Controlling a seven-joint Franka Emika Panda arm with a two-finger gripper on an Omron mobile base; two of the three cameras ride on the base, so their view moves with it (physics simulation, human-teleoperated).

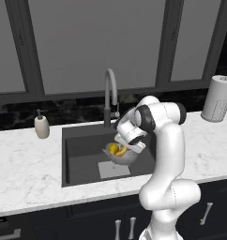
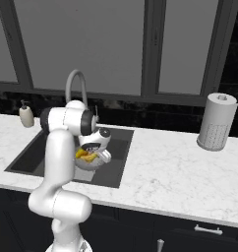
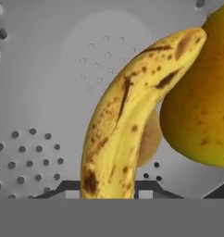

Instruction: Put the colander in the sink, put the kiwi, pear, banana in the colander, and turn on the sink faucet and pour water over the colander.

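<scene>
The silver colander (image 1: 121,158) (image 2: 89,163) sits in the dark sink (image 1: 80,164) (image 2: 27,156), below the grey gooseneck faucet (image 1: 109,89) (image 2: 74,81). My gripper (image 1: 124,148) (image 2: 92,152) (image 3: 108,187) reaches down into the colander's bowl (image 3: 40,92). In the hand view the spotted banana (image 3: 127,115) stands between my two fingertips, which press its lower end. The yellow pear (image 3: 202,102) lies to its right, touching the banana's tip. The small kiwi (image 3: 151,139) peeks out behind them. No water runs from the faucet.
A white soap pump bottle (image 1: 41,126) (image 2: 26,115) stands left of the sink. A paper towel roll (image 1: 217,98) (image 2: 217,122) stands on the marble counter (image 1: 26,164) at the right. A lighter square plate (image 1: 113,170) lies on the sink floor.
</scene>
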